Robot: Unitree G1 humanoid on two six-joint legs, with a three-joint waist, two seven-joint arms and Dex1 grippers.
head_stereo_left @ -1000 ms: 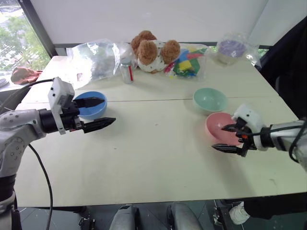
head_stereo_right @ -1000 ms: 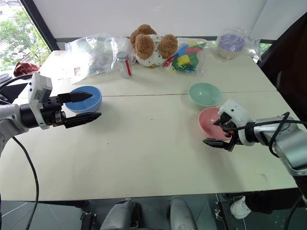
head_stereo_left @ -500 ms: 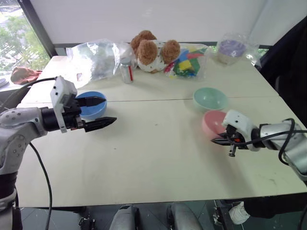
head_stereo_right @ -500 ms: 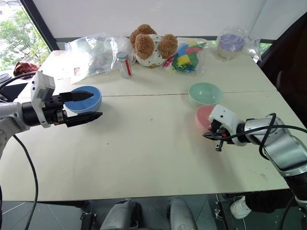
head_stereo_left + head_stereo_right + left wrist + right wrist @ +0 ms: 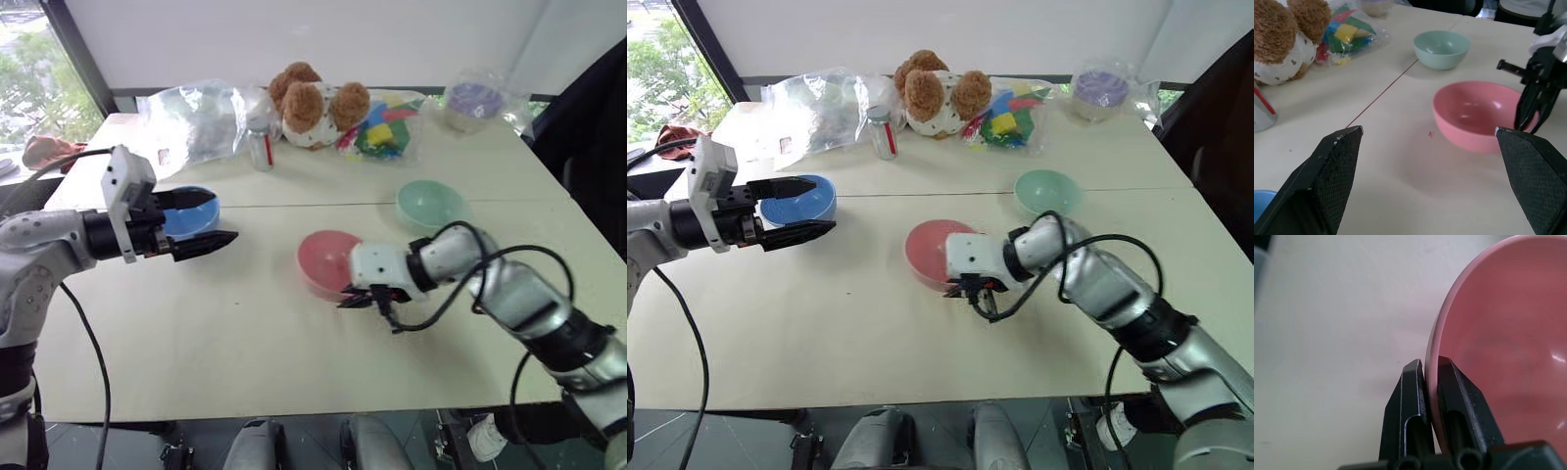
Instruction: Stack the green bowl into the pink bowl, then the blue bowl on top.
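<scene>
Pinching the near rim of the smooth salmon-pink plastic bowl (image 5: 939, 252), your right gripper (image 5: 972, 286) has one black finger inside the wall and one outside, jaws nearly together on it, as the right wrist view shows plainly. That bowl sits near the middle of the cream table (image 5: 245, 333), open side up.

What matters for the coming move is where the pale mint-green plastic bowl (image 5: 430, 204) lies: beyond the pink one and off to your right, well apart from it, resting upright at the table's seam. Your right arm reaches across in front of it, so that arm is clearly the nearer one; you would have to let go of the pink rim and swing back outward and away from you to reach it.

Your left gripper (image 5: 201, 221) hangs with its fingers spread wide and nothing between them, right beside the bright sky-blue plastic bowl (image 5: 799, 200), which rests on the table's left side. I judge that hand best placed for the blue bowl later.
</scene>
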